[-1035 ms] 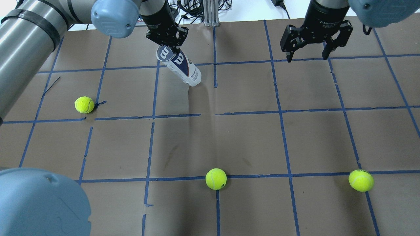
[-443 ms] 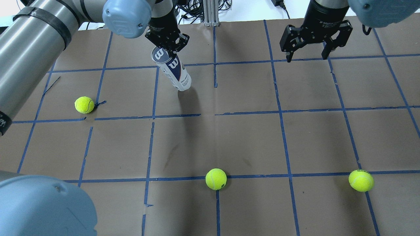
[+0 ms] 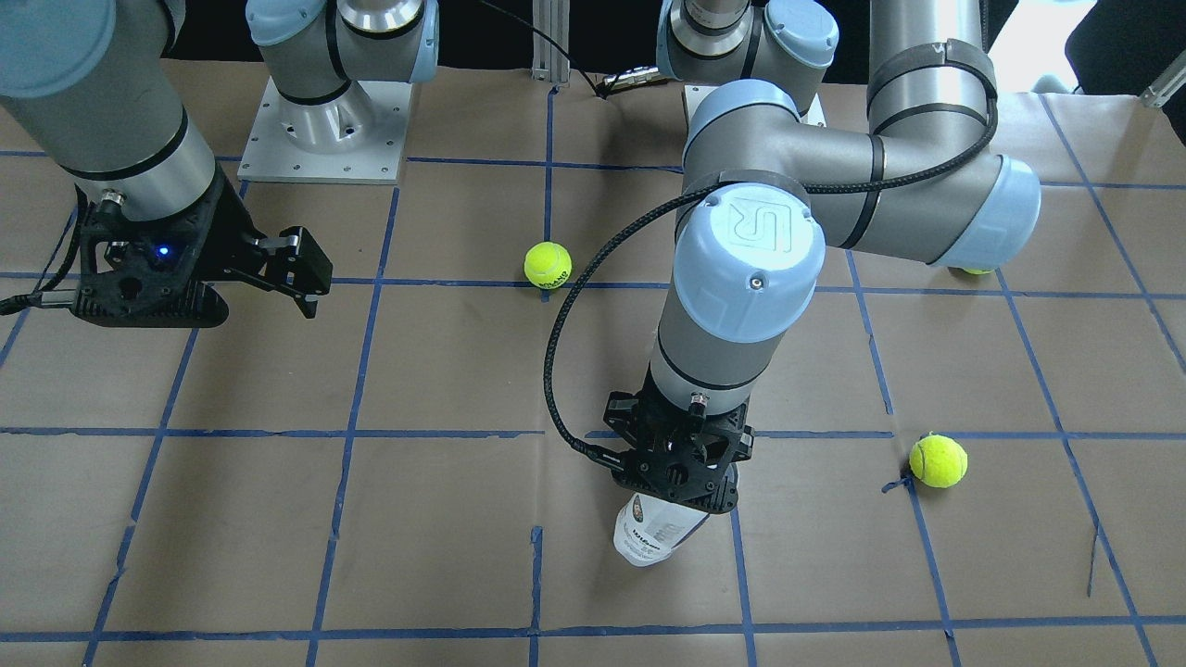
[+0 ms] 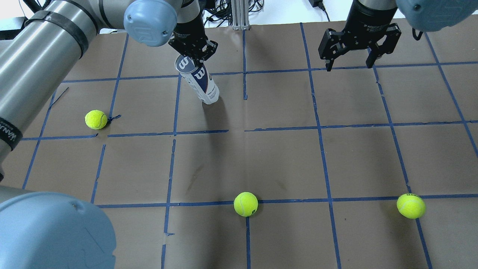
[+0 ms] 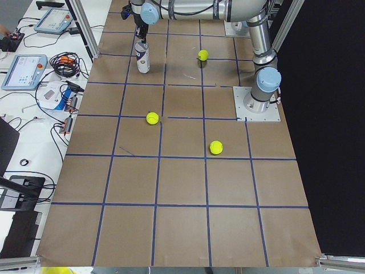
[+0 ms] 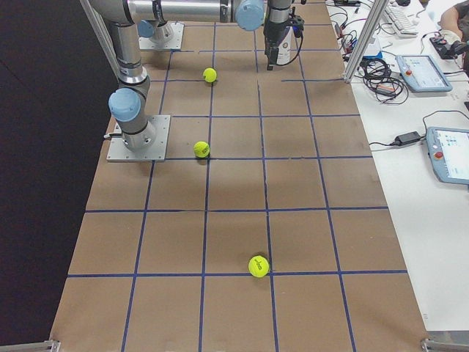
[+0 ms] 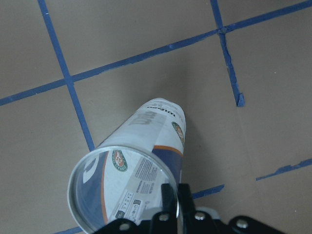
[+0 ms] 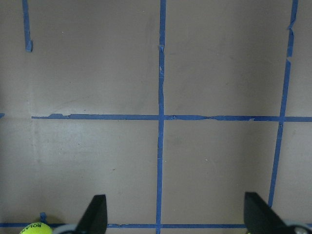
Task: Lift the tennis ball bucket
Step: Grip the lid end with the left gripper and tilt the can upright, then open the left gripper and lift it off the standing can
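Note:
The tennis ball bucket (image 4: 198,83) is a slim clear tube with a white and navy label and a white "W". It leans at the far middle-left of the table, open top up. My left gripper (image 4: 194,56) is shut on its top rim. The tube's lower end is at or just above the paper; I cannot tell whether it touches. In the front view the tube (image 3: 652,537) pokes out below the left gripper (image 3: 681,482). The left wrist view looks down the tube (image 7: 141,161). My right gripper (image 4: 350,66) is open and empty at the far right.
Three tennis balls lie on the brown paper with its blue tape grid: one at the left (image 4: 96,119), one at the near middle (image 4: 245,204), one at the near right (image 4: 410,205). Cables and a metal post (image 4: 239,15) sit beyond the far edge.
My left gripper has swung the tube more upright; its lower end has shifted left and a little nearer. The right gripper and the balls have not moved.

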